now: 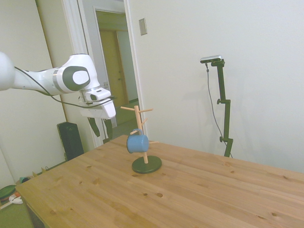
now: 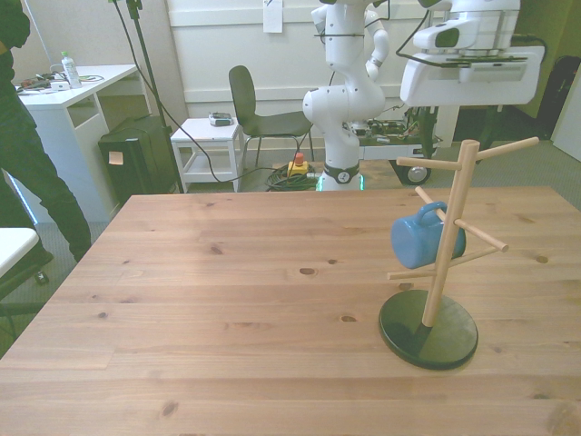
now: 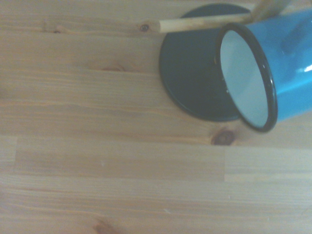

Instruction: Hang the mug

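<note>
The light-blue mug hangs by its handle on a peg of the wooden stand, lying sideways above the stand's dark round base. In the front view the mug sits on the left side of the stand's post. The wrist view looks down on the mug, its white inside, and the base. My gripper hovers apart from the stand, to its left in the side view and higher than the mug. It is open with nothing between its fingers.
The stand is near the table's right edge in the front view. Beyond the table are a second white robot, a chair, a white desk and a person at the front view's left.
</note>
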Tool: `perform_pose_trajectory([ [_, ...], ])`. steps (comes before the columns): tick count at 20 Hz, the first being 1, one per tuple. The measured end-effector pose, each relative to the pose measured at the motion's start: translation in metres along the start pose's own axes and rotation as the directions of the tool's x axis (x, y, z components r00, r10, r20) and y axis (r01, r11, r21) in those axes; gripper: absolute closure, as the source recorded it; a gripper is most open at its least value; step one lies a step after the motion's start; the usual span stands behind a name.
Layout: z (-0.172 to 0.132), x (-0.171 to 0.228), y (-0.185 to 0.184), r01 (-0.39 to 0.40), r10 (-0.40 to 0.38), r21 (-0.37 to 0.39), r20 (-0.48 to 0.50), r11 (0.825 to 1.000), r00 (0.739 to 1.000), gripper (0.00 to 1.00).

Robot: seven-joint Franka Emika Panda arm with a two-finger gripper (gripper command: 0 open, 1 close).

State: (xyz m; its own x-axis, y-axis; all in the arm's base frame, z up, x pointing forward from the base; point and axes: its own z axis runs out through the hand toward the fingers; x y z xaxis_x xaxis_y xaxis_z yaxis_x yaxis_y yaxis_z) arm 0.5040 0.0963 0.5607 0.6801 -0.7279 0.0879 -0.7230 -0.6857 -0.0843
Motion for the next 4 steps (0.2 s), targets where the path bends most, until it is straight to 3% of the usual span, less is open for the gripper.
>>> perform_pose_trajectory([
  [4,0.039,0.025,0.080,-0.069,0.069,0.021,0.033,0.997,0.997,0.00],
])
